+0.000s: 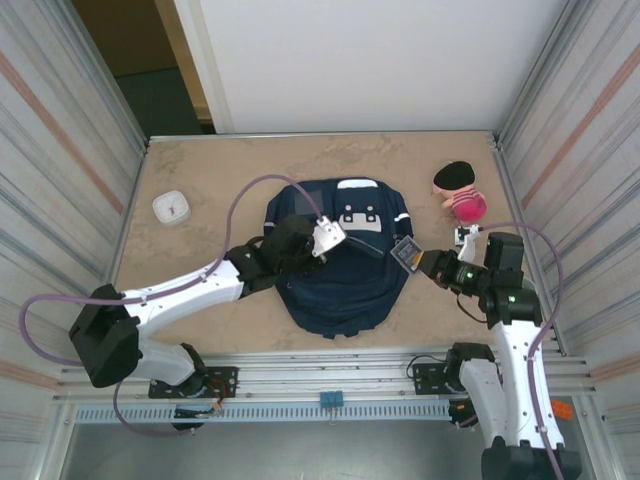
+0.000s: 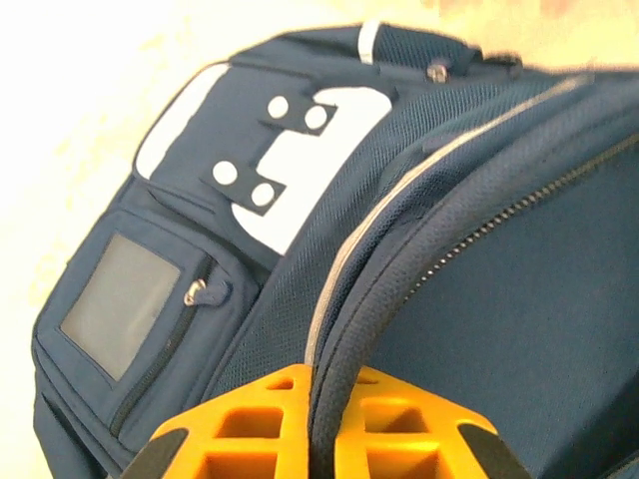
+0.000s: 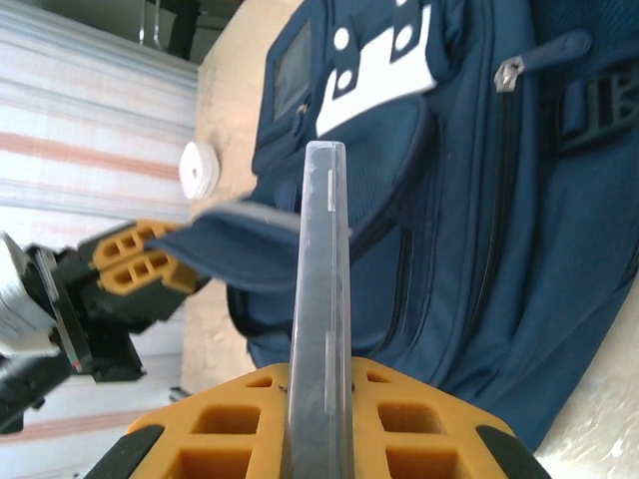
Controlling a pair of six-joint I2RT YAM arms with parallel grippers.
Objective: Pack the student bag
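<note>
Left fingers (image 2: 250, 429) pinch the student bag's (image 2: 499, 319) piped flap edge.

Navy student bag (image 1: 340, 290) with white patch (image 1: 360, 213); pink, black-capped toy (image 1: 460, 192); clear case (image 3: 319, 299).

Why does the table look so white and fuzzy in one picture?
Left wrist view: glare washes out the table, and the bag is sharp. Top view: even light, table looks tan and sharp.
</note>
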